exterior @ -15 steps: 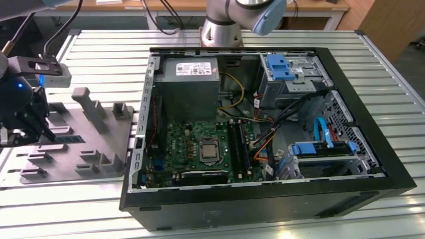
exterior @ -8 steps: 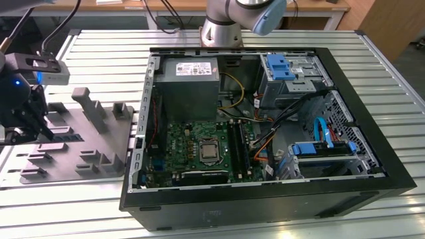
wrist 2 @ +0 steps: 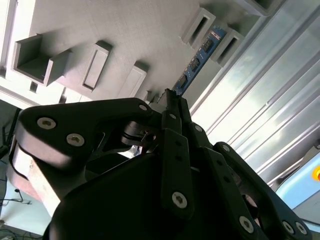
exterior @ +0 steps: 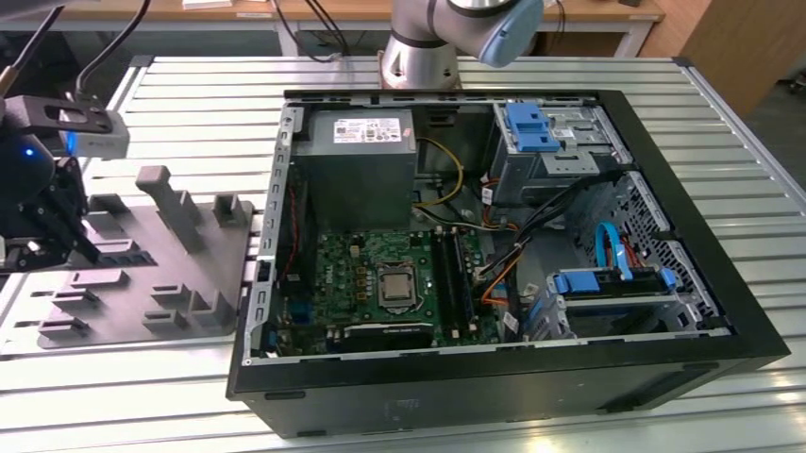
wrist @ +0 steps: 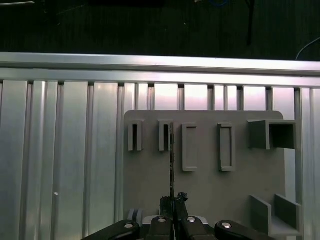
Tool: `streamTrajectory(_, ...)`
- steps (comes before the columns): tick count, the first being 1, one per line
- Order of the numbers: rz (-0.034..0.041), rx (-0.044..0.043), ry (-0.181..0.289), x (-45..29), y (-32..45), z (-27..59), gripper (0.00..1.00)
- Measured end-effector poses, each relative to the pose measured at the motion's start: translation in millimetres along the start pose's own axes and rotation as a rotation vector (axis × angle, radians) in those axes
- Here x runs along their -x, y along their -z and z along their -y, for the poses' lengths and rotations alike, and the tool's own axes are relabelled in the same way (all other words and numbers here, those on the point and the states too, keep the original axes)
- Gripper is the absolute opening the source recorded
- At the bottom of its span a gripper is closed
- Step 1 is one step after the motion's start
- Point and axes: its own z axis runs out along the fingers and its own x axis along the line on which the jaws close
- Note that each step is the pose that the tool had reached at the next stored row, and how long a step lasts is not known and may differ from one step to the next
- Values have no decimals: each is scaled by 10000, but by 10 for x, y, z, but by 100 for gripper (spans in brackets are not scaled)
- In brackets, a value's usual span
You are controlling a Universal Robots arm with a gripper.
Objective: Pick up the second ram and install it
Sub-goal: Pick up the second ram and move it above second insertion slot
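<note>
One ram [wrist 2: 198, 59] is held on edge above the grey plate [wrist 2: 125, 30] at the exterior view's left, its long axis running straight out from the gripper [wrist 2: 170, 96], which is pinched narrow on its near end, well apart from the case [exterior: 504, 387].

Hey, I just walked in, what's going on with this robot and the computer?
The arm's end effector is at the grey fixture plate, beside the open computer case, closed on one end of the second ram. The stick's far end hangs in the air above the plate, so it has not reached the case.
</note>
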Motion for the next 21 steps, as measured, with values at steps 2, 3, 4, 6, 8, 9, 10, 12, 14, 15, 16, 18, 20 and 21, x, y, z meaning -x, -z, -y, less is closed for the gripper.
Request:
streamTrajectory(2, 1, -1, 0, 0, 13, -1, 14)
streamTrajectory(3, 1, 0, 0, 1, 20, -1, 14)
streamTrajectory(4, 1, 0, 0, 1, 27, -1, 14)
streamTrajectory(6, 3, 0, 0, 1, 42, -2, 14)
streamTrajectory(8, 4, -1, 0, 2, 60, -3, 14)
streamTrajectory(9, 4, 0, 0, 2, 68, -3, 14)
streamTrajectory(10, 5, -1, 0, 2, 76, -3, 14)
streamTrajectory(12, 6, -1, 0, 3, 91, -4, 14)
streamTrajectory(14, 7, -1, 0, 3, 106, -5, 14)
streamTrajectory(15, 8, -1, 1, 3, 113, -5, 14)
streamTrajectory(16, 7, 0, 0, 4, 121, -5, 14)
streamTrajectory(18, 8, -1, 0, 4, 136, -6, 14)
streamTrajectory(20, 8, -1, 0, 5, 154, -7, 14)
streamTrajectory(21, 8, 0, 0, 5, 163, -7, 14)
